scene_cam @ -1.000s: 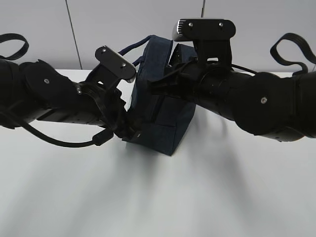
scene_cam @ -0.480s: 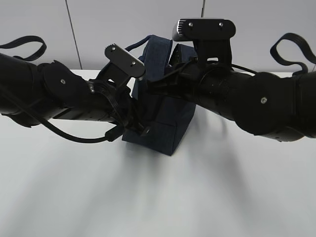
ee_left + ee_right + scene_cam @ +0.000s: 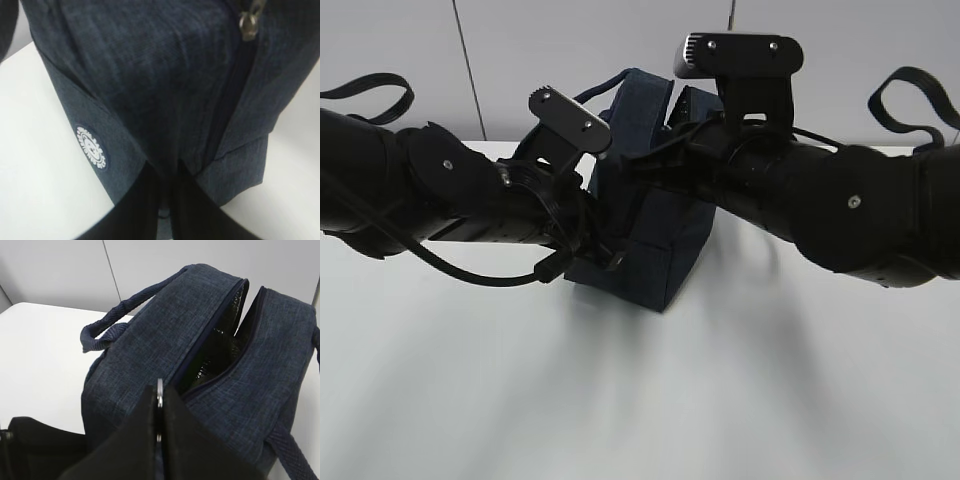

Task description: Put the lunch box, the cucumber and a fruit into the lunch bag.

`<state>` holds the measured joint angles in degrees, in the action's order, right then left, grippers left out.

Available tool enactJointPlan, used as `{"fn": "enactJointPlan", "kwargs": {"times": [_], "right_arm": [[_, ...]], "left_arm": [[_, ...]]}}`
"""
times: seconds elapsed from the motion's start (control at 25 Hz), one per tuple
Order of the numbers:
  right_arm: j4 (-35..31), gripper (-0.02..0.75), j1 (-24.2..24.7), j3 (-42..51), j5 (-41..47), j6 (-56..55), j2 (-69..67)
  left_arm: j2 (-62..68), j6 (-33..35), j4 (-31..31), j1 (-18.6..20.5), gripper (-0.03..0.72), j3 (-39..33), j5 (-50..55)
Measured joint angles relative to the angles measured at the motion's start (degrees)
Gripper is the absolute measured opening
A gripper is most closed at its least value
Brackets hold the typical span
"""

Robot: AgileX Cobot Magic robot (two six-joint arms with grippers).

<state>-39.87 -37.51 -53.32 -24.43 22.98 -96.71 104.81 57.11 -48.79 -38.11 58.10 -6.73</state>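
A white tabletop (image 3: 640,400) carries one thing, a boxy navy bag (image 3: 655,240), standing upright with both black arms pressed in on it. The lunch box, cucumber and fruit do not show in any view.

The right gripper (image 3: 159,412) sits at the near end of the bag's top. Its fingers (image 3: 145,440) are narrowed to a sliver around the silver ring pull (image 3: 159,387), which stands up between them. Just beyond the fingers the zipper is parted, and shiny dark lining shows in the gap.

The left gripper (image 3: 165,192) is about halfway up the near side of the bag, its fingers (image 3: 135,210) pinched onto a fold of fabric. A small white round logo (image 3: 91,147) lies just left of them, and a metal zipper tab (image 3: 248,25) hangs well above.

The step in hand appears to be opening the bag. To do it well, the left fingers should anchor the fabric firmly while the right draws the ring along the zipper line, not across it, so the bag neither tips nor lifts.
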Motion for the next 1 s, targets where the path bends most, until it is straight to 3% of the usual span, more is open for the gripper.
{"fn": "enactJointPlan", "kwargs": {"times": [0.6, 1.0], "right_arm": [[-8.2, 0.0, 0.0, 0.0, -3.5, 0.0, 0.0], [-9.7, 0.0, 1.2, -0.5, -4.1, 0.0, 0.0]], "left_arm": [[0.0, 0.0, -2.6, 0.0, 0.0, 0.0, -0.5], [0.0, 0.0, -2.7, -1.2, 0.0, 0.0, -0.8]]}}
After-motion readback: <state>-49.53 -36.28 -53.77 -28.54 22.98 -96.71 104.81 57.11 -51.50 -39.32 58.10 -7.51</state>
